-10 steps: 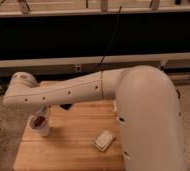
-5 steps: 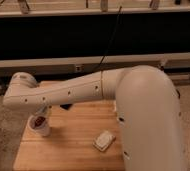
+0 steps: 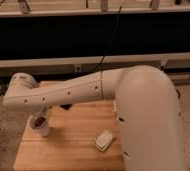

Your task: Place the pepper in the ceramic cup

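The ceramic cup (image 3: 41,126) is small and white and stands upright near the left edge of the wooden table (image 3: 73,145). The pepper (image 3: 38,121) shows as a dark red shape inside the cup's mouth. My white arm reaches from the right across the table to the left. My gripper (image 3: 45,113) hangs from the wrist end of the arm, just above and behind the cup's rim. It is mostly hidden by the arm.
A small pale rectangular object (image 3: 104,141) lies on the table right of the cup. A dark shape (image 3: 66,106) sits under the arm. Behind the table run a dark wall and a ledge with a hanging cable (image 3: 110,47). Speckled floor surrounds the table.
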Motion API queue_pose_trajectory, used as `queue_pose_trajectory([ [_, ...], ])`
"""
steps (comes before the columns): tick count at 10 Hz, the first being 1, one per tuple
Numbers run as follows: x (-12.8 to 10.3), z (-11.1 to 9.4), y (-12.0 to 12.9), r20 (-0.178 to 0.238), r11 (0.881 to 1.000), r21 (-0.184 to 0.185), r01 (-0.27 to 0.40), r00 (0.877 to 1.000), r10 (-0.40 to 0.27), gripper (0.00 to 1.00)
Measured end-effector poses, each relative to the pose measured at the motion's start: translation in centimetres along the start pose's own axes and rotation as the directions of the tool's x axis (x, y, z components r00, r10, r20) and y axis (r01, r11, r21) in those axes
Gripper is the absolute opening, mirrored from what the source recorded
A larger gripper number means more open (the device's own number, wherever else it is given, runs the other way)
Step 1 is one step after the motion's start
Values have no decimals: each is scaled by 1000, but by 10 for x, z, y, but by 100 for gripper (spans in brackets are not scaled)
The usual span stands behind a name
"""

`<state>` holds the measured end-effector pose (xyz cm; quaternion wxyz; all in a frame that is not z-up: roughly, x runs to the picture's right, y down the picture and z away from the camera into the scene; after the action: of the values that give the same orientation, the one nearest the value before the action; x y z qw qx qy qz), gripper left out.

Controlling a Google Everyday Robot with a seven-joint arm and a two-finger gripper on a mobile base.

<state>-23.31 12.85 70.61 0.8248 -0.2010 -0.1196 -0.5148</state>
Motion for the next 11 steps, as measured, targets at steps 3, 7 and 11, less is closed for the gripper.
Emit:
queue_pose_trajectory([
  [3,2,-1,4,-3,1000,-3,-16,1000,16,5],
  [7,0,0,3,-4,999,-7,-31,1000,31,5],
  [11,0,1,5,-7,999,-10,-53,999,53,5],
])
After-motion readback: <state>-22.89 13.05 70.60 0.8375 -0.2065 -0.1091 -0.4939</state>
